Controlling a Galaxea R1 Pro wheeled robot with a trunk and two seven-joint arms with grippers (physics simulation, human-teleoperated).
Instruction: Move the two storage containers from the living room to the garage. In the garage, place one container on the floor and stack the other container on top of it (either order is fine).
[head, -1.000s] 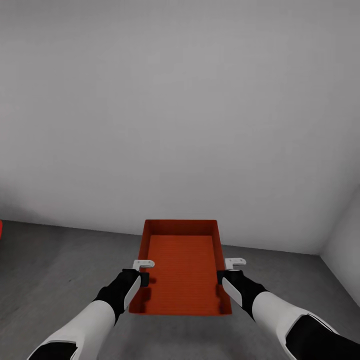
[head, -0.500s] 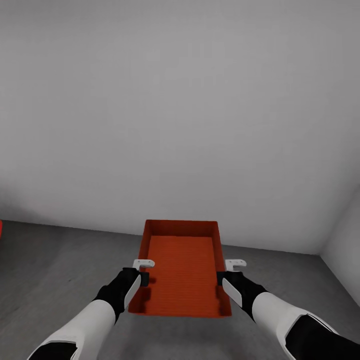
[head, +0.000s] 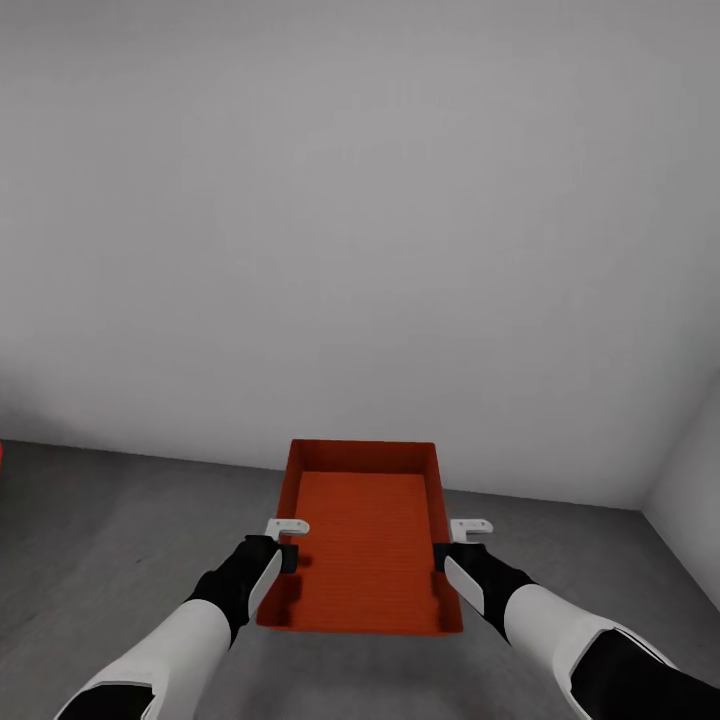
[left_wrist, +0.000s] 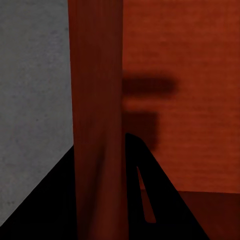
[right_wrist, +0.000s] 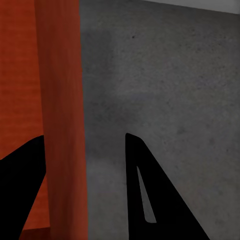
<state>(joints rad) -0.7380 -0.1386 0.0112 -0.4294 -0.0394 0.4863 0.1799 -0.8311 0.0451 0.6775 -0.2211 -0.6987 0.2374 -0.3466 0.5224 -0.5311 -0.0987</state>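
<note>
Storage container (head: 362, 545), orange-red and lidless, held level above the garage floor (head: 120, 520), its long axis running straight away from me toward the grey wall (head: 360, 220). My left end effector (head: 283, 545) is clenched on its left side wall, one finger inside, one outside; my right end effector (head: 452, 545) grips the right wall likewise. Both forearms reach forward, angled inward, wrists level.

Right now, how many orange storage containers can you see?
1. The storage container is held between the left gripper and the right gripper, above the grey floor. A second one may be out of view.
</note>
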